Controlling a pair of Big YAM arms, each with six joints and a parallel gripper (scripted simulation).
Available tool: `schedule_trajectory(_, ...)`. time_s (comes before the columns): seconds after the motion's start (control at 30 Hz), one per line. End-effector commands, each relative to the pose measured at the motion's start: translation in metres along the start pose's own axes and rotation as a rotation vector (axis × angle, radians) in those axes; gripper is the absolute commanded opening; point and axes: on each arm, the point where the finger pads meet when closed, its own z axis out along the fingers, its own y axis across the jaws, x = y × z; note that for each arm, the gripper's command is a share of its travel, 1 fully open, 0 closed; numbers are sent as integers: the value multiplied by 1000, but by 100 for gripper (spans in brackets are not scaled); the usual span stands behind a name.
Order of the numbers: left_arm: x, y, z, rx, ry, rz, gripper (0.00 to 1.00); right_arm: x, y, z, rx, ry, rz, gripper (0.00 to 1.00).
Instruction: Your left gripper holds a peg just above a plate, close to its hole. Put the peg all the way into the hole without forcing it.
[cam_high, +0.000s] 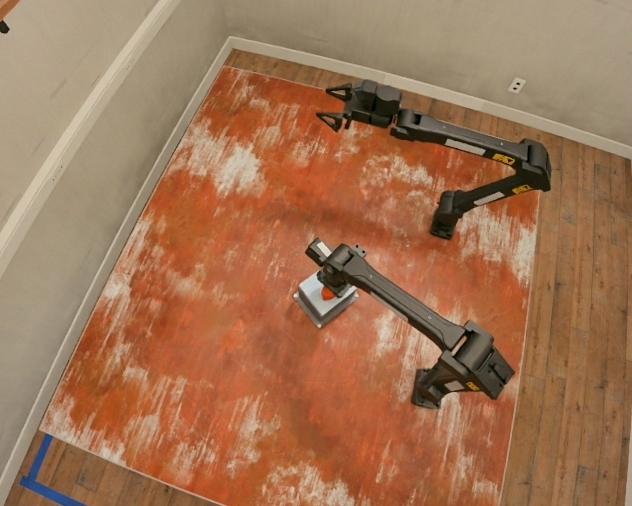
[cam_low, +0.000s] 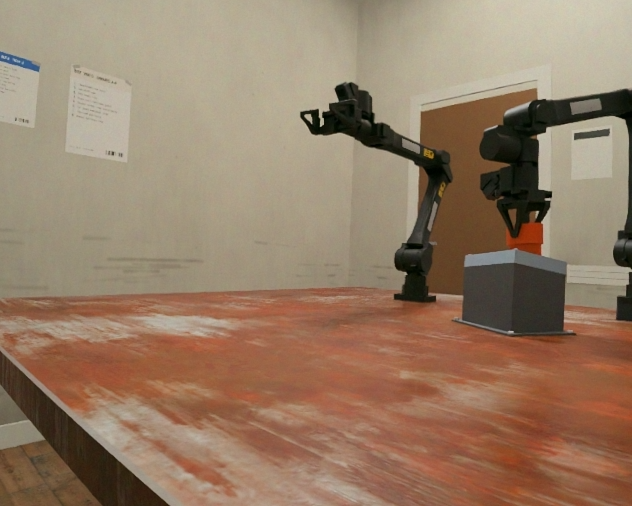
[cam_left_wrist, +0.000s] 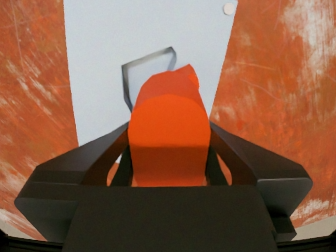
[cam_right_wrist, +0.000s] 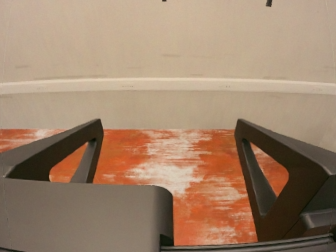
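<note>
The widest thing here is the tabletop (cam_high: 263, 368) (cam_low: 263, 400) (cam_left_wrist: 280, 75) (cam_right_wrist: 170, 170), worn orange with pale scuffs. Two black arms stand on it: the right one reaches out level, well apart from the work, and the left one bends down over a dark grey box (cam_low: 487, 297). The box carries the plate (cam_high: 318, 301) (cam_low: 487, 257) (cam_left_wrist: 100, 60), pale blue-grey, as its top.

The left gripper (cam_high: 334, 286) (cam_low: 527, 227) (cam_left_wrist: 169, 126) points downward, its fingers partway apart and pinching the peg from both sides. The right gripper (cam_high: 322, 102) (cam_low: 319, 111) (cam_right_wrist: 169, 126) is spread wide, with nothing between its fingers.

The orange peg (cam_high: 327, 293) (cam_low: 525, 238) (cam_left_wrist: 169, 125) stands roughly upright over the plate, much of it in plain sight above the surface, so it is not all the way in. Whether its lower end touches the plate, I cannot tell.

The hole (cam_left_wrist: 145, 75), angular in outline, shows only in the left wrist view, where the peg covers the near part and the far rim stays visible. The exterior view gives the peg's upright stance and the box's tall side but nothing of the opening. From the top, the left arm hides most of the peg. The right wrist view has neither peg nor plate, just its own fingers, the tabletop and the wall (cam_right_wrist: 170, 45).

Smallest is a pale round dot (cam_left_wrist: 229, 9) near one corner in the left wrist view.
</note>
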Motion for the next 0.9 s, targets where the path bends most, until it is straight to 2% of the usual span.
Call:
schedule_trajectory(0.0, 0, 3, -5, -15, -2, 1, 0, -8, 0, -1, 1, -16, -1, 100)
schedule_trajectory(0.53, 0, 3, -5, -15, -2, 1, 0, -8, 0, -1, 1, -16, -1, 100)
schedule_trajectory(0.57, 0, 3, -5, -15, -2, 1, 46, -8, 0, -1, 1, -16, -1, 100)
schedule_trajectory(0.63, 0, 4, -5, -16, -2, 1, 46, 8, 11, -9, -20, 14, -2, 100)
schedule_trajectory(0.77, 0, 4, -6, -17, -2, 1, 46, 15, 48, -31, -97, 30, -4, 100)
schedule_trajectory(0.87, 0, 5, -6, -19, -2, 1, 46, 28, 101, -71, -219, 54, -10, 100)
